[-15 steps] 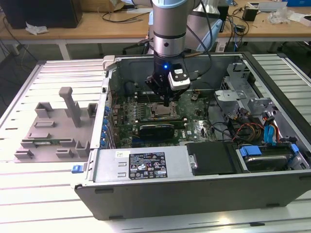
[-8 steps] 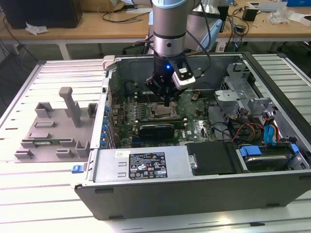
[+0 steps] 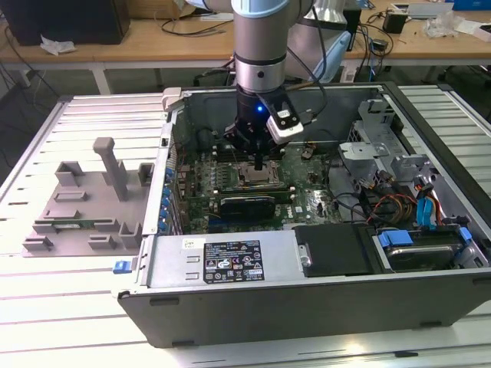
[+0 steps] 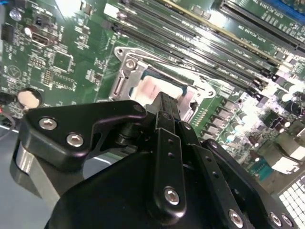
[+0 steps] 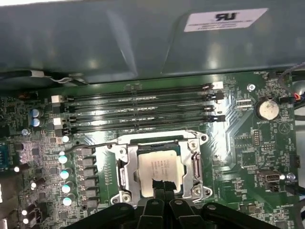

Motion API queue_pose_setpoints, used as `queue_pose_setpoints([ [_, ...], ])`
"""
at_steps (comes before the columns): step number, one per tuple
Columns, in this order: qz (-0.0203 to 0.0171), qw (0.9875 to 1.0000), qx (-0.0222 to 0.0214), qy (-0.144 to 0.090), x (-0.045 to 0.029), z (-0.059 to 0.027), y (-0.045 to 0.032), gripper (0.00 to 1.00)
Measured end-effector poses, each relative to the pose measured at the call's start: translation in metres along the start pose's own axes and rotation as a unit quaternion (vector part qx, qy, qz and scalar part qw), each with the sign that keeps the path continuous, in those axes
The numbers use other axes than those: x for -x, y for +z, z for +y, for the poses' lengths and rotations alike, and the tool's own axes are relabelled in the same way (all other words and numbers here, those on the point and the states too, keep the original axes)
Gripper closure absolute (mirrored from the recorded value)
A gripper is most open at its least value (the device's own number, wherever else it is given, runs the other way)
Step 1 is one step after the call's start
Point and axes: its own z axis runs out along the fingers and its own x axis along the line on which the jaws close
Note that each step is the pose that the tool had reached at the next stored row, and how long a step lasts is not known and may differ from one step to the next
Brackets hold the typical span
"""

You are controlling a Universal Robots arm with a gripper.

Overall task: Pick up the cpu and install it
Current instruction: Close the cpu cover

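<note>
Hanging over the big open grey metal computer case (image 3: 307, 299), the silver and blue robot arm (image 3: 261, 46) points straight down into it. At the end of the arm is the black claw (image 3: 259, 162). It is low over the flat green board (image 3: 307, 172) on the floor of the case.

The small square cpu with the shiny silver-grey top (image 5: 159, 167) lies flat inside the dark square socket frame with the metal rim (image 5: 195, 164). It looks level, with the rim all around it.

In the first wrist view the claw (image 5: 164, 183) has its two thin black fingers (image 5: 158, 183) pressed together, with only a thin line between them. The tips are right at one edge of the cpu's top. I cannot tell if they touch it. The claw is clenched with nothing in it.

In the second wrist view the claw (image 4: 164, 100) shows from behind, with the pale top of the cpu (image 4: 157, 88) just past its tip.

Just beside the socket frame run long black slots (image 5: 138, 112), side by side. A round silver battery like a coin (image 5: 267, 109) sits on the green board, well apart from the cpu.

Outside the case, on the exterior view's left, a grey plastic stand with little blocks and a tall post (image 3: 84, 207) lies on the white slatted table (image 3: 61, 307).
</note>
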Motion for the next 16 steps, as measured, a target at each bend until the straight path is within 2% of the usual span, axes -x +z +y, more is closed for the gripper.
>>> queue_pose_setpoints([
  [2,-0.0001,1.0,0.0003,-0.004,-0.001,-0.0001,0.0004,0.89],
  [7,-0.0006,0.9991,0.0012,-0.041,-0.0012,-0.0001,0.0031,0.89],
  [8,-0.0007,0.9991,0.0012,-0.042,-0.0016,-0.0001,0.0034,0.89],
  [11,-0.0007,0.999,0.0013,-0.045,-0.0095,-0.0006,0.008,0.89],
  [16,-0.0008,0.9989,0.0013,-0.046,-0.0163,0.0002,0.0135,0.89],
])
